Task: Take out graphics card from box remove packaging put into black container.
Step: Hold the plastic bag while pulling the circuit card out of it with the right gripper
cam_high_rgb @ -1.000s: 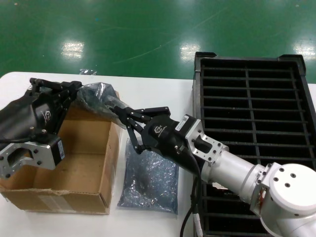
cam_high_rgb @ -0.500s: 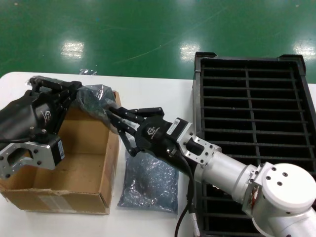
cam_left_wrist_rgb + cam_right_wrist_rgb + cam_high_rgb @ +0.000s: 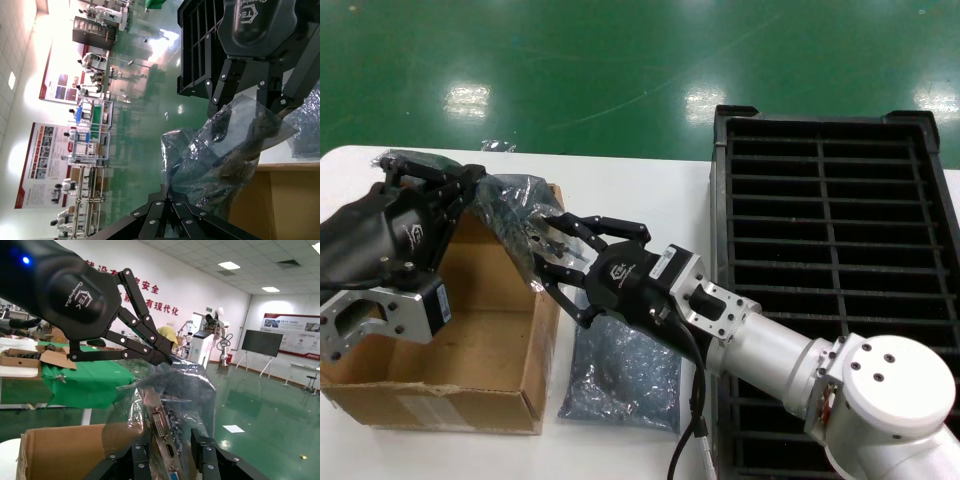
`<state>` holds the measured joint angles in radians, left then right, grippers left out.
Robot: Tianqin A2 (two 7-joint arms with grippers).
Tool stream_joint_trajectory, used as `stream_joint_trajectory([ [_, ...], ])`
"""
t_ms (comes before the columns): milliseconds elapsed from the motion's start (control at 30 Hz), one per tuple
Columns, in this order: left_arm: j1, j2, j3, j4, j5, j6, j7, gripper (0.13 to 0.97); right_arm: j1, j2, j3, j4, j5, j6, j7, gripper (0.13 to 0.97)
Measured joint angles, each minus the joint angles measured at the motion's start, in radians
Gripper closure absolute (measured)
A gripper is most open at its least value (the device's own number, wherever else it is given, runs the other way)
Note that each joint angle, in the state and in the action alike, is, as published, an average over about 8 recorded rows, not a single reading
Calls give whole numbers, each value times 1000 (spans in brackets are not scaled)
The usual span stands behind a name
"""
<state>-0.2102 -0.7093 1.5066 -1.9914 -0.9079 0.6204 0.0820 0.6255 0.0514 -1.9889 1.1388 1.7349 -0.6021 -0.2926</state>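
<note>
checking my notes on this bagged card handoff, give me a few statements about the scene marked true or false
1. The left gripper grips one end of the packaging above the box. True.
2. The graphics card is fully out of its bag. False: it is inside the translucent bag, its connector ports showing through.
3. The right gripper is parked over the black container. False: it reaches to the bagged card at the box's edge, jaws either side of the bag.
4. A second bag lies flat on the table between box and tray. True.
5. The black container already holds several cards. False: its visible slots are empty.
</note>
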Motion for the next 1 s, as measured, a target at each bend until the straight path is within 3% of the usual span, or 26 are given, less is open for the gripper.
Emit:
stream_joint_trajectory([
  [267,0,0,0,0,0,0,0,958,-26,10,-10,46,-11,16,35,778],
  [833,0,0,0,0,0,0,0,958,-31,-6,-39,33,-37,35,55,927],
  [1000,0,0,0,0,0,0,0,958,-23,-12,-39,22,-37,35,51,908],
])
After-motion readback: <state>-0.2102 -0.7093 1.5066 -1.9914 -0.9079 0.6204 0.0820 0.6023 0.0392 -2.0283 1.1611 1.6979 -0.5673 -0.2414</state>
